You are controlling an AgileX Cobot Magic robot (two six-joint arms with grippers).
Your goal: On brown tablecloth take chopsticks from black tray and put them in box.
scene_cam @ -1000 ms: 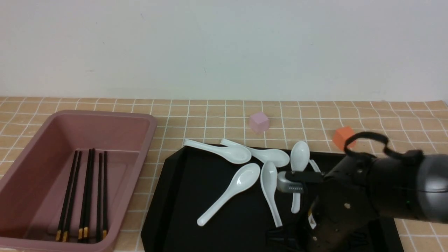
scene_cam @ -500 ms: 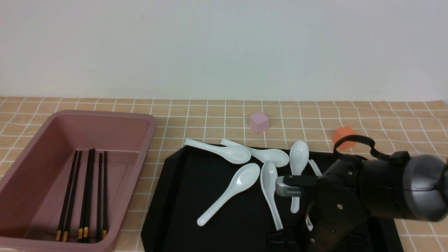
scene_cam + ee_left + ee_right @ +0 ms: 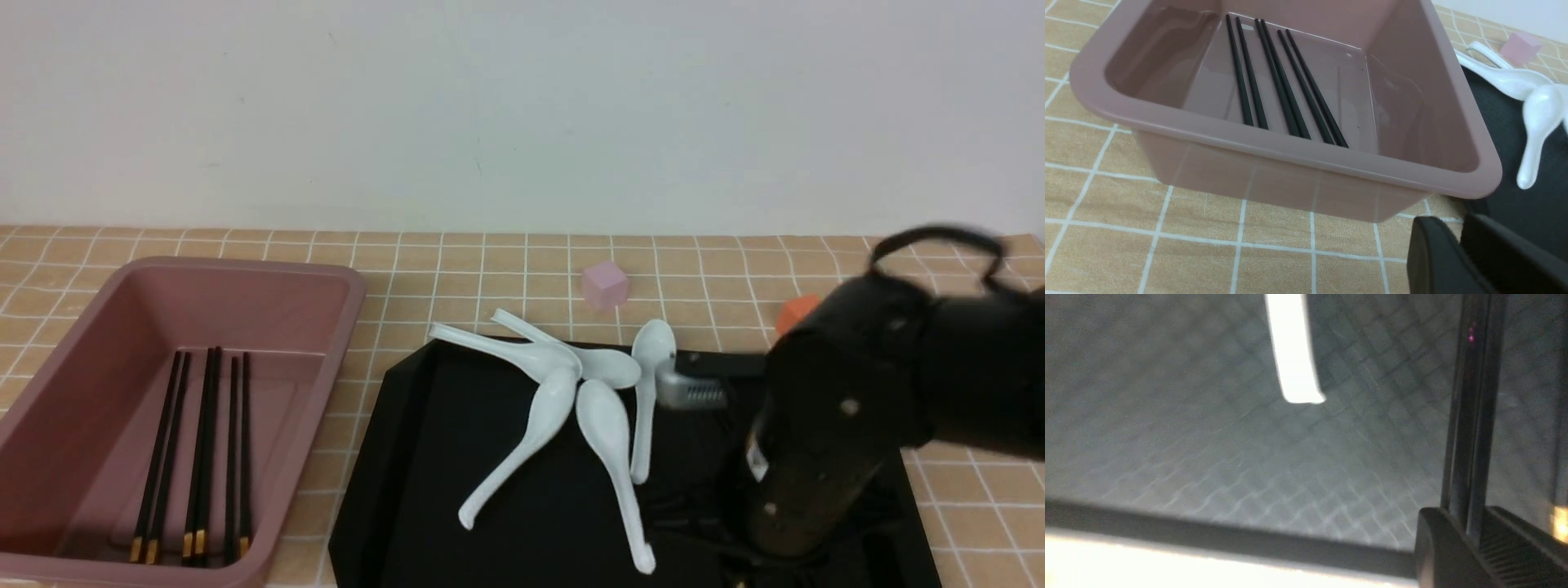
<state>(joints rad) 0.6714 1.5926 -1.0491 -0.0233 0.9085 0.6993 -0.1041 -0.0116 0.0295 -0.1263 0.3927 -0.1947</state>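
Observation:
Several black chopsticks with gold bands (image 3: 200, 441) lie in the dusty-pink box (image 3: 343, 282) at the left on the brown tablecloth (image 3: 490, 269); they also show in the left wrist view (image 3: 1282, 85). My right arm (image 3: 833, 425) hangs over the right part of the black tray (image 3: 408, 457) and hides its gripper in the front view. In the right wrist view my right gripper (image 3: 1466, 514) is shut on a pair of chopsticks (image 3: 1470, 416) just above the tray floor (image 3: 1208, 437). My left gripper (image 3: 1453, 228) is slightly open and empty beside the box's near corner (image 3: 1290, 151).
Several white soup spoons (image 3: 571, 384) lie bunched at the tray's far middle; one spoon's handle (image 3: 1292, 355) shows near my right gripper. A pink cube (image 3: 605, 284) and an orange cube (image 3: 796, 310) sit on the cloth behind the tray.
My right arm has risen over the tray. The spoons have been dragged together and shifted left. The chopsticks in the box have not moved.

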